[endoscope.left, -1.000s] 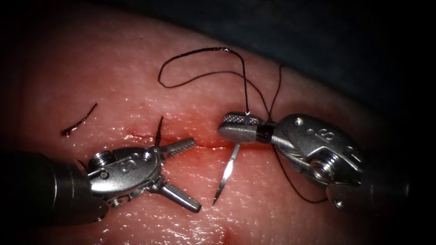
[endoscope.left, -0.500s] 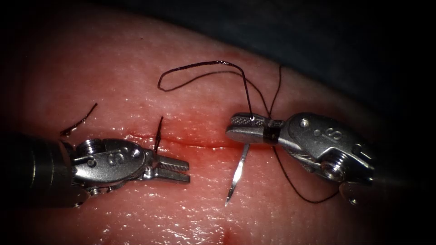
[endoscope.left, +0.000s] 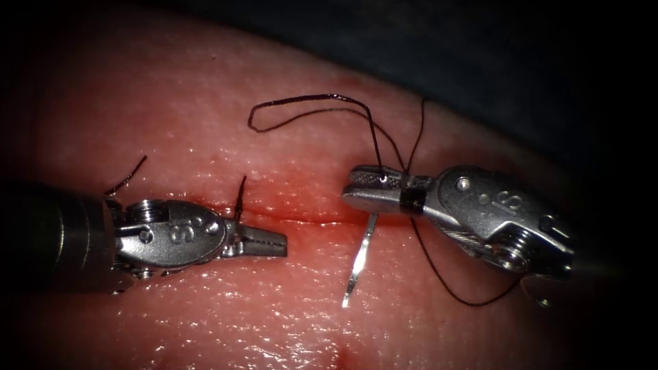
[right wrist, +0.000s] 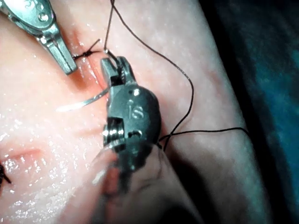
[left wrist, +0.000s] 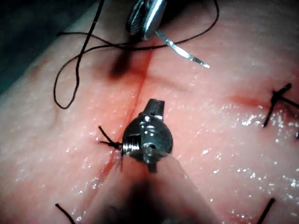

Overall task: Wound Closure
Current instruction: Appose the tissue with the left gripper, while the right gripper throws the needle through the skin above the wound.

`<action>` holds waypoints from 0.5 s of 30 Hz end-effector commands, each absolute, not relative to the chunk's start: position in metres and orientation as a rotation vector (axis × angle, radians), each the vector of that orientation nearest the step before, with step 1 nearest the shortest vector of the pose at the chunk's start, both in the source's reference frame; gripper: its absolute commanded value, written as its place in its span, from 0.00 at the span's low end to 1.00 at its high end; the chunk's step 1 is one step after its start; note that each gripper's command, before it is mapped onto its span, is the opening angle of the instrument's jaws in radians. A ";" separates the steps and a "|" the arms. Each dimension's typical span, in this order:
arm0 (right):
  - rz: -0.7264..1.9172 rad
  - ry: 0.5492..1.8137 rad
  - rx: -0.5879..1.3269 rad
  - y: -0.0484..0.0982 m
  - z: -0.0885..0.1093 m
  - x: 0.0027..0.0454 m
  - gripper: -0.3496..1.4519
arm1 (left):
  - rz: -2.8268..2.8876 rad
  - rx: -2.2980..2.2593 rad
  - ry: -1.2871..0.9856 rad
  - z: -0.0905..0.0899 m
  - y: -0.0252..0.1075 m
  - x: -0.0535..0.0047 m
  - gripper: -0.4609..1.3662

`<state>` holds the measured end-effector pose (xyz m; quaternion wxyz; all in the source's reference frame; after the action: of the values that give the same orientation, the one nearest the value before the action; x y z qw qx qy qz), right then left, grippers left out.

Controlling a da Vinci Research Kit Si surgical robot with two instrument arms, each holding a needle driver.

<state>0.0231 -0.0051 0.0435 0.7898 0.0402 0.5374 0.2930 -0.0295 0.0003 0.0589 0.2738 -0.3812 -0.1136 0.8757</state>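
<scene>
Pink, wet tissue [endoscope.left: 205, 116] spreads under both tools, with the cut [endoscope.left: 301, 216] running across it as a thin red line and reddened tissue along it. Right tool [endoscope.left: 373, 188] sits just above the cut, clenched on the needle [endoscope.left: 360, 260], gripping it near the thread end of its curve. Needle hangs down across the cut, its point free over the tissue below, not in the tissue. You see it again in the left wrist view, needle [left wrist: 184, 51] sticking out from the right tool [left wrist: 145, 18], tip clear of the surface. Thread [endoscope.left: 308, 109] rises from those jaws, loops out over the far tissue, and another stretch curls round below the tool. Left tool [endoscope.left: 264, 241] lies left of the needle, just below the cut, jaws closed together and holding nothing; from its own wrist camera the left tool [left wrist: 153, 108] points along the cut. Beside it a short knot tail [endoscope.left: 239, 195] stands up from the cut, and a loose cut end of thread [endoscope.left: 127, 177] lies on the tissue further left
</scene>
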 end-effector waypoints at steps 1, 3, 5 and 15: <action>0.602 1.164 0.059 -0.005 0.043 0.0229 0.00 | 2.358 -1.021 -0.296 0.059 0.000 -0.0296 0.06; 0.525 1.189 0.013 -0.005 0.043 0.0230 0.00 | 2.381 -0.988 -0.283 0.059 0.000 -0.0298 0.06; 0.499 1.206 -0.005 -0.005 0.043 0.0230 0.00 | 2.397 -0.949 -0.276 0.060 0.000 -0.0300 0.06; 0.445 1.232 -0.036 -0.004 0.042 0.0232 0.00 | 2.436 -0.852 -0.241 0.063 -0.001 -0.0305 0.06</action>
<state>0.0233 -0.0040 0.0422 0.7929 -0.0134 0.5741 0.2037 -0.0305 -0.0015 0.0632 0.2717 -0.3134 -0.0867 0.9058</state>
